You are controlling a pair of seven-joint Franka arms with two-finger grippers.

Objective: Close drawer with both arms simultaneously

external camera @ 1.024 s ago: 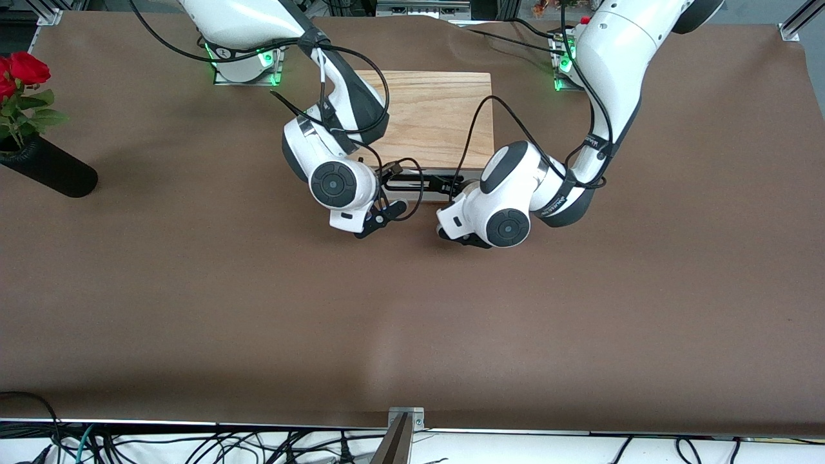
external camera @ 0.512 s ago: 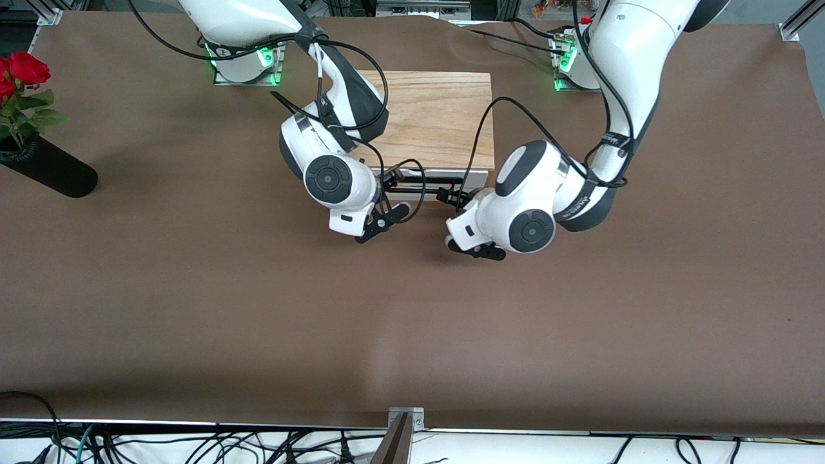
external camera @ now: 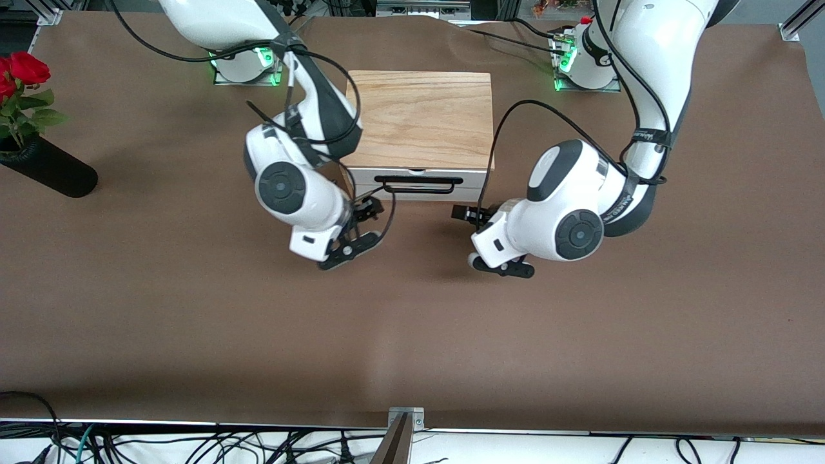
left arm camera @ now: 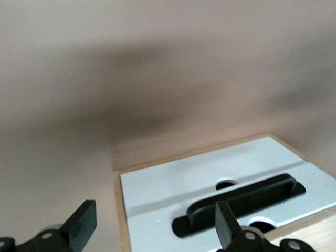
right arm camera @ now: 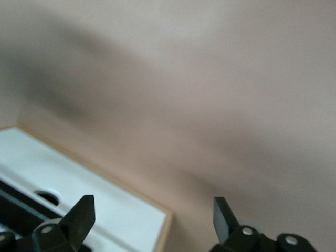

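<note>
Front view: a black vase of red roses (external camera: 45, 169) lies on the brown worktop (external camera: 412, 322). The right end effector (external camera: 368, 207) hangs spread wide and empty before the white-fronted light-wood drawer (external camera: 417, 183), shut flush. The left end effector (external camera: 465, 212) hangs equally wide, empty.

table (external camera: 193, 322): brown cover | rose vase (external camera: 48, 169): right arm's end | cables (external camera: 193, 444): front edge

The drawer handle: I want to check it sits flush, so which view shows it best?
The front view: the handle shows on the white drawer front, with only a cable crossing its left end. The left wrist view shows it close but partly hidden by a fingertip; the right wrist view catches only one dark end.
</note>
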